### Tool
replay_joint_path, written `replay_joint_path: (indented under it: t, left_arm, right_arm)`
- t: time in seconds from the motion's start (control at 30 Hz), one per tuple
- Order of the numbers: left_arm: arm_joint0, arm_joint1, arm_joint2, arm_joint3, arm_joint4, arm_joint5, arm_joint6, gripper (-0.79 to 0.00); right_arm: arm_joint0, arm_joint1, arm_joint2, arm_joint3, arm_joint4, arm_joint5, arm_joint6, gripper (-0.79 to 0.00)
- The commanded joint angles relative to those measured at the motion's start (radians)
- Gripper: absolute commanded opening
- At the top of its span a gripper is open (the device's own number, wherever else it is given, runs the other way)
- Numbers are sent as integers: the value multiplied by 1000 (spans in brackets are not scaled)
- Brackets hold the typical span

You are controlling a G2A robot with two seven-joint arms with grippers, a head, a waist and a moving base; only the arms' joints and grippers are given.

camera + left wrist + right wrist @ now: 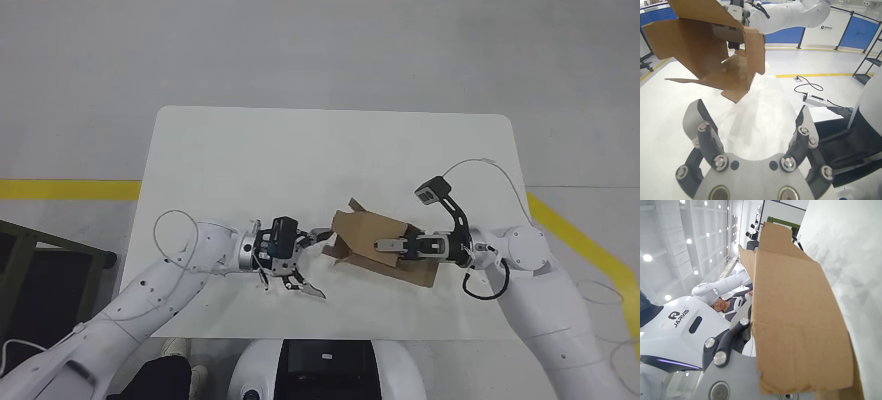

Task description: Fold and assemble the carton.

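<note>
**Cardboard mouth faces our open left gripper**

Grey-fingered and spread wide, our left gripper hovers over the near part of the table with nothing between its pads. Just to its right sits the carton, half-formed with its flaps splayed. The left wrist view suggests it is raised off the table top. Its long axis runs left to right across the table, roughly in line with both wrists. Its open end points at the left gripper, so from that wrist we look straight into the hollow. Farther right, the right gripper is clamped on a carton wall. We judge the left gripper is the free one nearest the loose flaps, and the next fold turns on that head-on line.
</note>
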Motion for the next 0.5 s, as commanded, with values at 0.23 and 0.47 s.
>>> replay_joint_path:
  t: [0.23,0.47]
  left_arm:
    - [-16,-11,24,-5,22,0,58,0]
    - [-24,-17,28,3,36,0,82,0]
  right_arm:
    - [2,-1,-17,-1,2,3,2,-785]
    - [1,-1,-26,-5,3,4,6,-785]
